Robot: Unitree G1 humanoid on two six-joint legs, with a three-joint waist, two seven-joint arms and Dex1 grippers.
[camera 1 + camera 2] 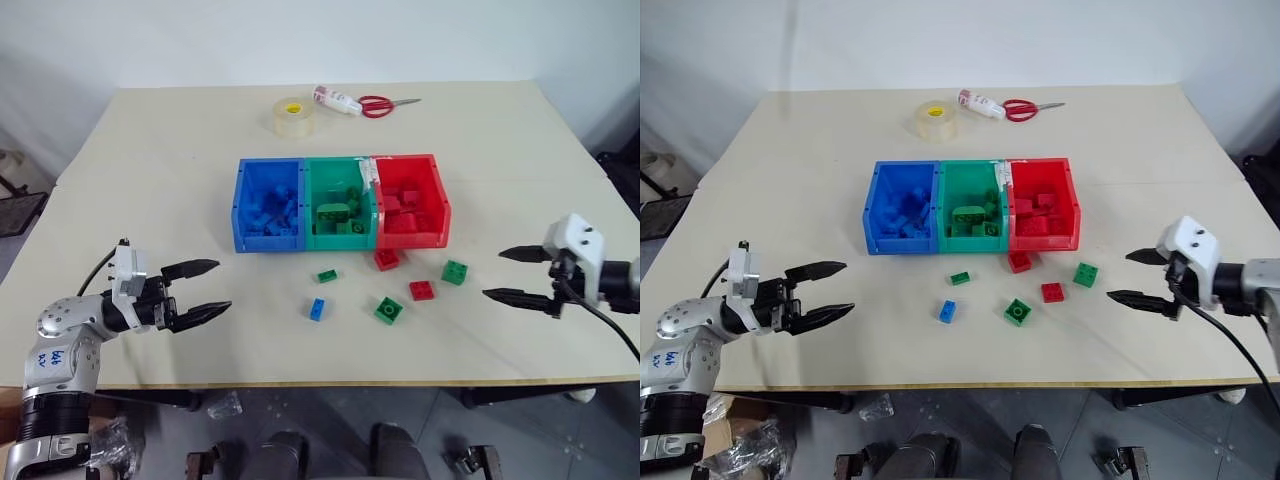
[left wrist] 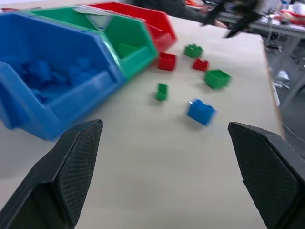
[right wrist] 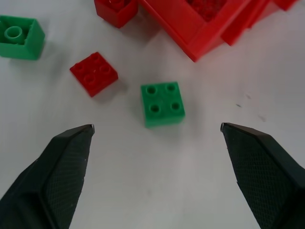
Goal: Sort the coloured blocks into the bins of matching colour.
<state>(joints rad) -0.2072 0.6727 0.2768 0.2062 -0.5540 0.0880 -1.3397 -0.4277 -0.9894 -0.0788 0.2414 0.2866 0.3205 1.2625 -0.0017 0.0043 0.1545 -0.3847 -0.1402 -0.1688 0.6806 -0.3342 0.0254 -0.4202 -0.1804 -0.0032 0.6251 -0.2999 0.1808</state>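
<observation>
Right wrist view: wide-open right gripper faces square green studded plastic brick; red brick at ten o'clock risks accidental knock.

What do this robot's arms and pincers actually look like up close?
Each arm ends in a gripper of two black pointed fingers with a cross-hatched inner face. The left gripper sits on a white bracket and a silver-grey metal forearm with blue handwritten marks and a black cable. The right gripper has a white housing, a grey forearm and a black cable hanging below.
</observation>
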